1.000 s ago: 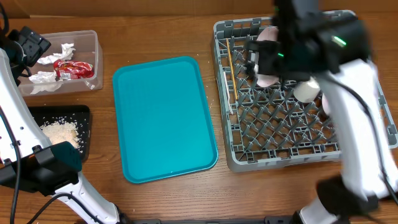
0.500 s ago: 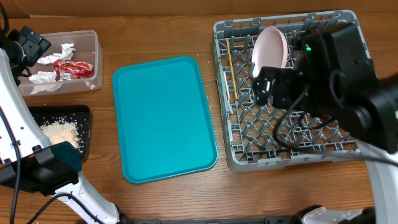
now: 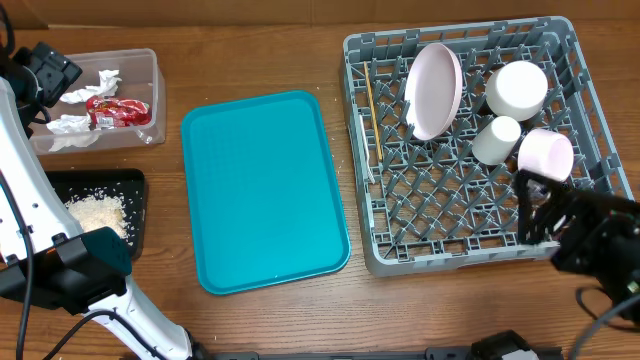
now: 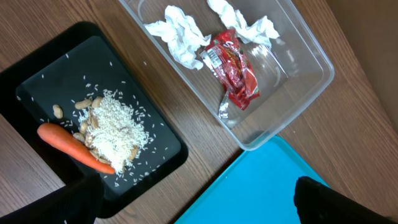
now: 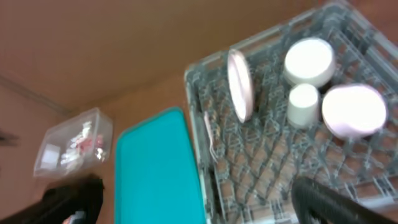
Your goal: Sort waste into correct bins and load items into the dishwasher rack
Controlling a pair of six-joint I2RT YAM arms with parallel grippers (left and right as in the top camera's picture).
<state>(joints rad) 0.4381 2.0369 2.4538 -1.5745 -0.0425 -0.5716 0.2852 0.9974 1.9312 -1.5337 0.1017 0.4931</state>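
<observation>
Grey plastic rack with lattice walls fills the upper right of the overhead view. Its right wall nearly meets the frame edge. In it we see a round white plate standing on its edge. Right of the plate are a small white bowl, a small white cup and a small pinkish bowl. A thin wooden stick lies by the left wall. A narrow strip of brown wooden table runs between the rack and the big teal tray in the middle, and a wider strip runs along the top.

At the upper left, the clear plastic tub holds crumpled white napkins and a red-and-silver wrapper. Just below it, the flat black tray holds an orange carrot and beige rice.

Our left gripper hangs above these two bins, fingers spread wide, holding nothing. Our right gripper is spread wide too, with nothing in it.

Half a second ago our right arm covered the middle of the rack. Now it sits at the rack's lower right corner, so the bowls and cup show.
</observation>
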